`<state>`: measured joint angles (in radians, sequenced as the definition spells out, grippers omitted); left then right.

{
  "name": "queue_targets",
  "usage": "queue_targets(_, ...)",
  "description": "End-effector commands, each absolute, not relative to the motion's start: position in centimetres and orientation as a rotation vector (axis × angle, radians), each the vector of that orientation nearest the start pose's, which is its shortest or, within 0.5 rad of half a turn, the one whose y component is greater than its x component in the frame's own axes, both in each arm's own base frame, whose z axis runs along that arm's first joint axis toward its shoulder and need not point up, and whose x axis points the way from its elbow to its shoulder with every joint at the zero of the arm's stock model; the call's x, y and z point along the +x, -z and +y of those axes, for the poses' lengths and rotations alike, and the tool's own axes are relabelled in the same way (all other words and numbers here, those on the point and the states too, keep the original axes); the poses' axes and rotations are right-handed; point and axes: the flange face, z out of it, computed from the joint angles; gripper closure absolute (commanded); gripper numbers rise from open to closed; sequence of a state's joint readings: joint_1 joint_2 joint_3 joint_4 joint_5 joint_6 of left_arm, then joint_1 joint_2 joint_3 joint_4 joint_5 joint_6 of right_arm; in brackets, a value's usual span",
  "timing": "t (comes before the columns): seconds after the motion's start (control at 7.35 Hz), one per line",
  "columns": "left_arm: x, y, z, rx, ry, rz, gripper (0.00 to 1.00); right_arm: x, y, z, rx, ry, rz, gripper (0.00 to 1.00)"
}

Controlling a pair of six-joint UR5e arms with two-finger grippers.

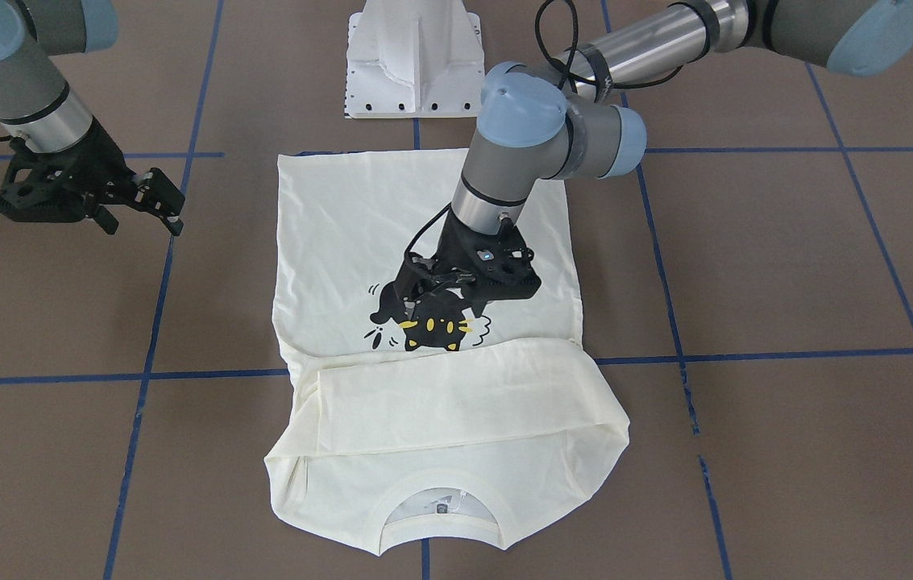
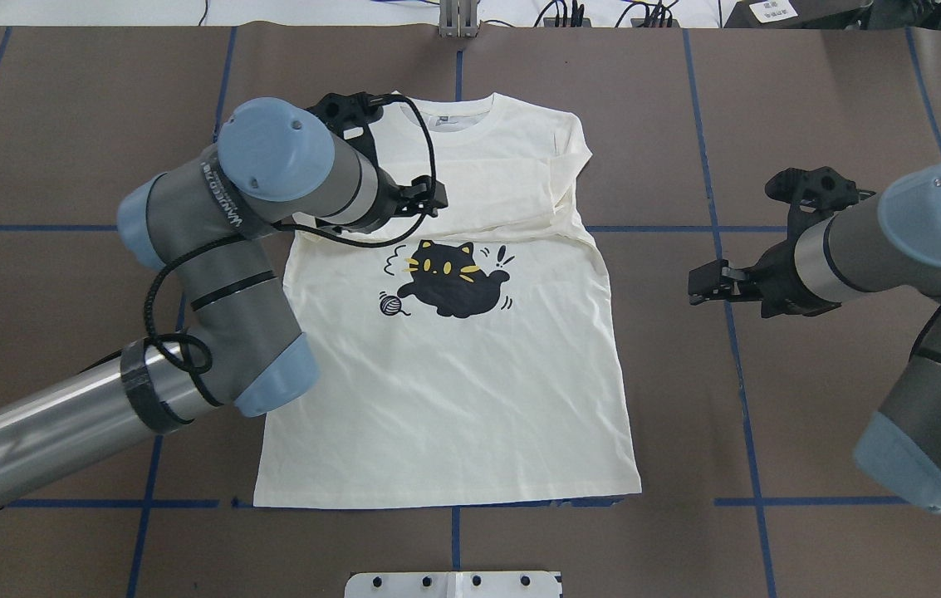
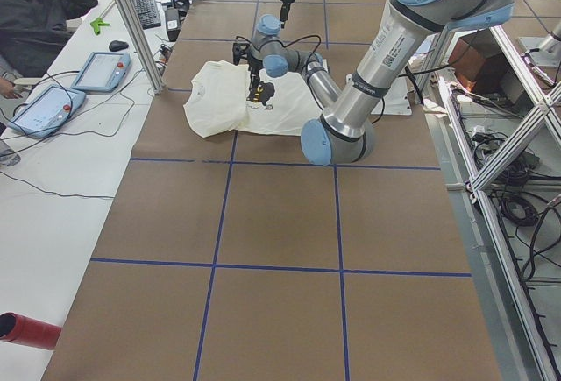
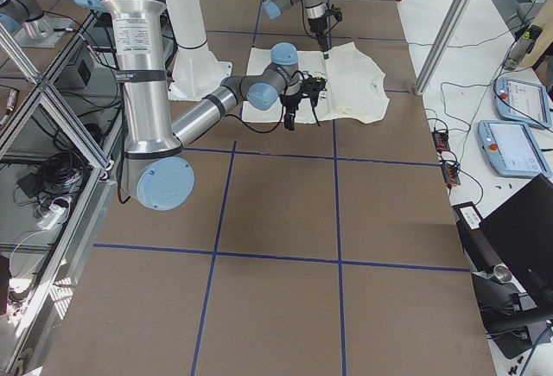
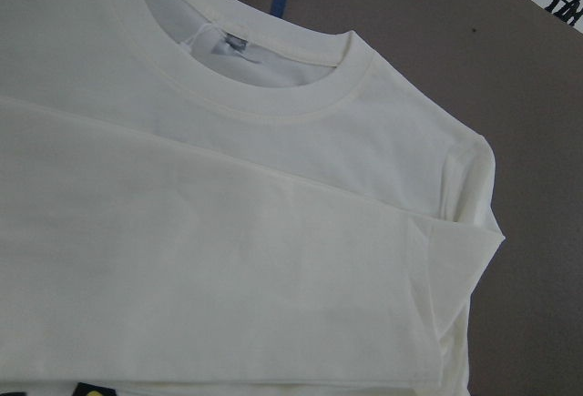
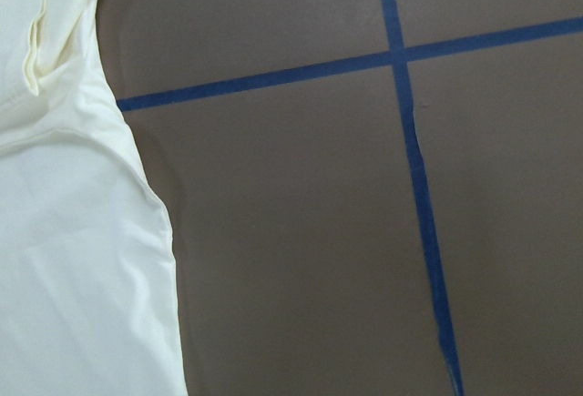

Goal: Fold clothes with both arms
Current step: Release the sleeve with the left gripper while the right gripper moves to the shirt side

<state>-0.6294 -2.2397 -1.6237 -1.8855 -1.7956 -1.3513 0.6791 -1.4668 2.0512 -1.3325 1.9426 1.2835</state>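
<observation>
Left gripper (image 2: 428,198) hangs above the chest of the T-shirt (image 2: 453,399), which lies flat mid-table; its jaws are wide open. Right gripper (image 2: 703,282), fingers spread, hovers off the shirt's 3 o'clock edge over bare table (image 2: 769,415).

Brown worktop and the bench beside it

Blue tape lines (image 2: 63,227) grid the worktop (image 2: 811,100). On the white side bench (image 3: 53,223) lie a control tablet (image 3: 101,70), a second tablet (image 3: 44,109), a keyboard (image 3: 145,9), a mouse (image 3: 117,45) and, at the near edge, a red cylinder (image 3: 26,330). A seated person in black (image 3: 44,17) is at the far end.
</observation>
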Motion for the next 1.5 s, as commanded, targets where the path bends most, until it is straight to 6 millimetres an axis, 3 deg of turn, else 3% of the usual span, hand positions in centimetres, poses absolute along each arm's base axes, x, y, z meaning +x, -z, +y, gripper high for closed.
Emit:
queue_targets(0.0,44.0,-25.4,-45.0,0.198,0.185,0.998,0.0,-40.0,-34.9,-32.8,0.067,-0.241,-0.873,0.0)
queue_targets(0.14,41.6,-26.1,-43.1,0.203,0.181,1.009,0.0,-43.3,-34.9,-29.0,0.078,-0.234,-0.868,0.0)
queue_targets(0.27,40.6,-25.6,-42.4,0.212,0.18,1.023,0.0,-45.5,-35.2,-26.2,0.082,-0.219,-0.889,0.0)
queue_targets(0.54,40.4,-25.0,-42.0,0.222,0.178,1.035,0.0,-48.8,-36.0,-21.8,0.071,-0.197,-0.87,0.0)
queue_targets(1.22,40.4,-24.8,-41.8,0.223,0.175,1.039,0.0,-48.9,-36.8,-21.9,0.07,-0.198,-0.847,0.01)
queue_targets(1.36,40.4,-24.5,-41.8,0.226,0.173,1.044,0.0,-49.0,-37.0,-22.0,0.067,-0.198,-0.843,0.06)
